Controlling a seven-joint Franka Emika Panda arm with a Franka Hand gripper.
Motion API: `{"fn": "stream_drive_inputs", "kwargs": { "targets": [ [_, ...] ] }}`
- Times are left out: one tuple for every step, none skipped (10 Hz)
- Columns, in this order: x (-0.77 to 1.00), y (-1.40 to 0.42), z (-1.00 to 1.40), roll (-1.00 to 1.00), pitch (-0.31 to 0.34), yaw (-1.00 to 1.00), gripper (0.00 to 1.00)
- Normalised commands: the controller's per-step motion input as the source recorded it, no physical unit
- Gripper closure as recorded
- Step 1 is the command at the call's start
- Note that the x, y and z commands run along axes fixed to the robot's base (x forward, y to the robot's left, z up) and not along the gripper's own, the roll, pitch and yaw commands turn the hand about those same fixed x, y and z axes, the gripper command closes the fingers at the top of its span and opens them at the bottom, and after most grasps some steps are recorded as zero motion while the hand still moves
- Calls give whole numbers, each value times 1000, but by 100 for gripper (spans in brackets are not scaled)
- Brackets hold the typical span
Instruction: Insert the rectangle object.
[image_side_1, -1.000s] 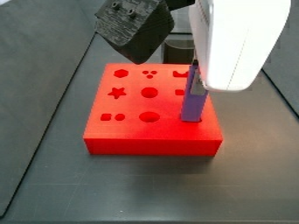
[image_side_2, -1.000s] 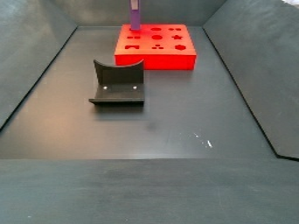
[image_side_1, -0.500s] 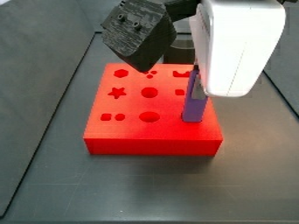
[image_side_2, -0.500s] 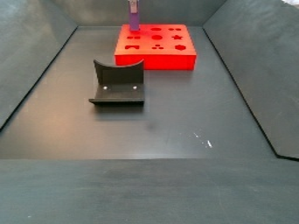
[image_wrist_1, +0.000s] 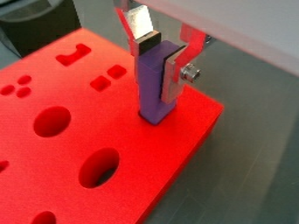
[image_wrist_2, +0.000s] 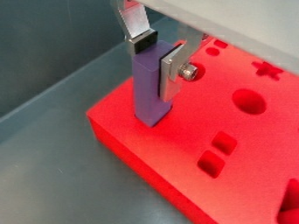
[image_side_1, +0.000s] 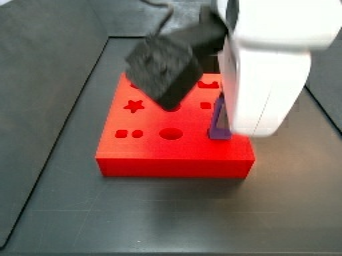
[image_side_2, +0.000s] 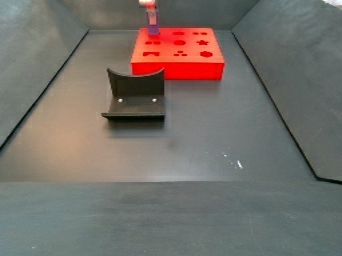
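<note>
Standing upright in a slot near the corner of the red block, the purple bar sits btwn the gripper fingers, plates flanking its upper part. Can't tell whether pads clamp it or are released. Dark holder well apart on surface.

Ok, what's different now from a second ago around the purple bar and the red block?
The purple bar shows shorter above the red block in both side views, so it has gone deeper into its slot near the block's edge. The claw has come down with it, fingers either side. The block and the dark curved holder have not moved.
</note>
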Motion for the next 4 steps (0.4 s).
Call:
{"fn": "stream_drive_inputs", "kwargs": {
  "targets": [
    [111,-49,-666,137,0,-3,100],
    [111,-17,-657,120,0,0,100],
    [189,-6,-331,29,0,0,100],
    [0,0,0,0,0,0,100]
  ]
}}
